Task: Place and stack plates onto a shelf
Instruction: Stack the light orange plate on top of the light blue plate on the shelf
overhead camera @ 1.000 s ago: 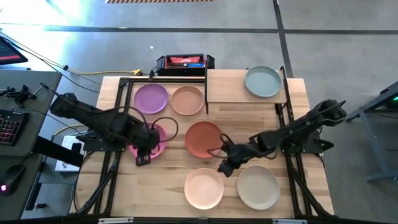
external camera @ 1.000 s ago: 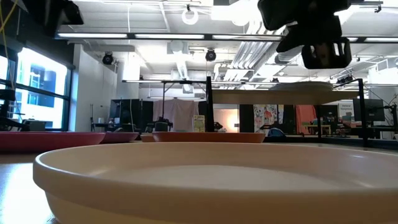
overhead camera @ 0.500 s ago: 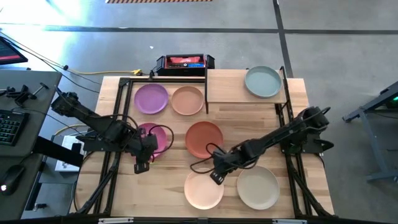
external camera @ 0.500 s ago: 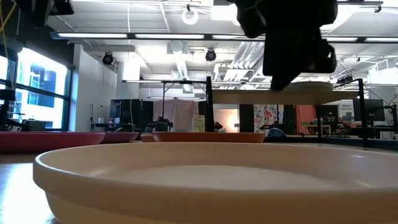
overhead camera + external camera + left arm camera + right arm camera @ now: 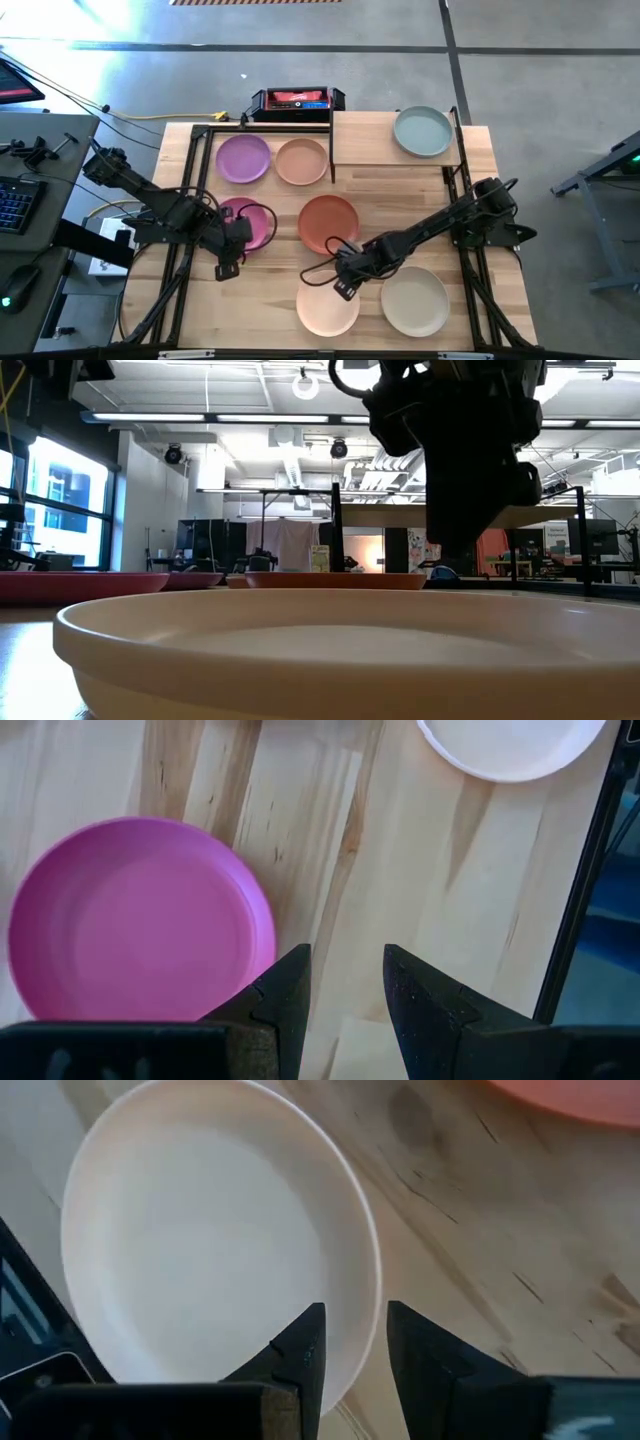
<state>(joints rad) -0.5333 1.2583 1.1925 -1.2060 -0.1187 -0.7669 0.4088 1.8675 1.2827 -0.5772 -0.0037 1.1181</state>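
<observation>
A big workshop hall with ceiling lights and ducts lies behind the wooden table (image 5: 250, 300), which carries a small raised shelf (image 5: 365, 138) at its far edge. One grey-green plate (image 5: 422, 131) already sits on the shelf, toward its right end. The rest wait on the table: a purple plate (image 5: 243, 158) and a tan plate (image 5: 302, 161) just left of the shelf, a red plate (image 5: 327, 222) nearer the front than the shelf, a pink plate (image 5: 252, 222) left of the red one, and a peach plate (image 5: 326, 306) and a beige plate (image 5: 414, 300) well forward of the shelf, side by side. All are round, shallow, matte, with low rims.

The step in hand looks like picking up the next plate. The right gripper (image 5: 343, 280) hangs over the peach plate's rim on the side toward the shelf; its wrist view shows the fingers (image 5: 302, 1348) parted with the rim running up between them, nothing held. The next move likely calls for lowering so one finger goes inside the rim and one outside, then pinching.

The left gripper (image 5: 228, 262) sits just beside the pink plate, on the side away from the shelf, its fingers (image 5: 285, 988) parted and empty, the plate's edge close to one finger.
</observation>
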